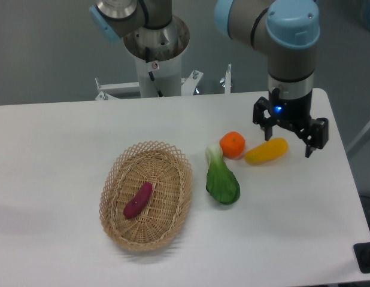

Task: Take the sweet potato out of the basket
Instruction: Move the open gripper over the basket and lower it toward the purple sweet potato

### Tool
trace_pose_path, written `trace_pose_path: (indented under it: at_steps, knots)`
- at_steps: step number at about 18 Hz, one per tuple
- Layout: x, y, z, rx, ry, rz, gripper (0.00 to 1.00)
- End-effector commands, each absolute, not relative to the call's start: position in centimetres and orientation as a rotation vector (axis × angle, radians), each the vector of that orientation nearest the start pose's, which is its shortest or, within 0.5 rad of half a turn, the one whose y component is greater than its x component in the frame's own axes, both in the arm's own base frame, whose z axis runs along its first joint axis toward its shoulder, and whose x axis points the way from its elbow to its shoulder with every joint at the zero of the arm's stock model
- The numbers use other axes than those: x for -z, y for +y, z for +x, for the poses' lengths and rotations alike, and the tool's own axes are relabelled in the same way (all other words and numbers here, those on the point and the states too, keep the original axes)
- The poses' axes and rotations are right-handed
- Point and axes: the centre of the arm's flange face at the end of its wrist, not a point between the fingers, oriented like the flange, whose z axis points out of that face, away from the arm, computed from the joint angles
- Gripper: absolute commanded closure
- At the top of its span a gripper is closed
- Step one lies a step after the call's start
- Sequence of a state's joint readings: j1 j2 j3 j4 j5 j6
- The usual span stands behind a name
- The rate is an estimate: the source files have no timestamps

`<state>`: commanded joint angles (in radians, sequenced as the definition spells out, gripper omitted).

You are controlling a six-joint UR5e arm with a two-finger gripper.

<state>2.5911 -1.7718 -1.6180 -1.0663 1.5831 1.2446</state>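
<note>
The sweet potato (138,200) is a small magenta tuber lying inside the oval wicker basket (116,173) at the table's front left of centre. My gripper (288,142) hangs at the right side of the table, far to the right of the basket. Its fingers (309,142) are spread apart and hold nothing. It stands well above, behind and to the right of the yellow-orange vegetable (266,151).
A round orange fruit (232,144) sits left of the yellow vegetable. A green leafy bok choy (221,179) lies between the basket and the fruit. The robot's base column (156,57) stands behind the table. The table's right edge is near the gripper.
</note>
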Motion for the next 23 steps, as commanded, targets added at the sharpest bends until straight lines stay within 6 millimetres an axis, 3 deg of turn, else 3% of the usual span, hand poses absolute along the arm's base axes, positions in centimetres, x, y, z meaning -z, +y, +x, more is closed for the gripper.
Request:
trace_pose_path:
  at_steps: [4,7,9,13,14,17,23]
  knots:
    - [-38.7,45.9,-37.6,-0.299,0.037,-2.997,0.00]
    - [-37.1,48.9,-34.3,-0.237,-0.050,-2.999,0.00]
    - [-34.5,49.2,-32.3,-0.180,-0.119,-3.026,0.00]
    - [-31.7,52.0,-28.8,-0.115,-0.119,-3.003,0.00]
    - [-30.2,53.0,-28.0,-0.097,-0.137,-3.006,0.00]
    - [-27.8,55.1,-25.1,-0.097,-0.062,-3.008,0.00]
    - [-22.8,56.9,-21.7,-0.138,0.042,-3.046,0.00]
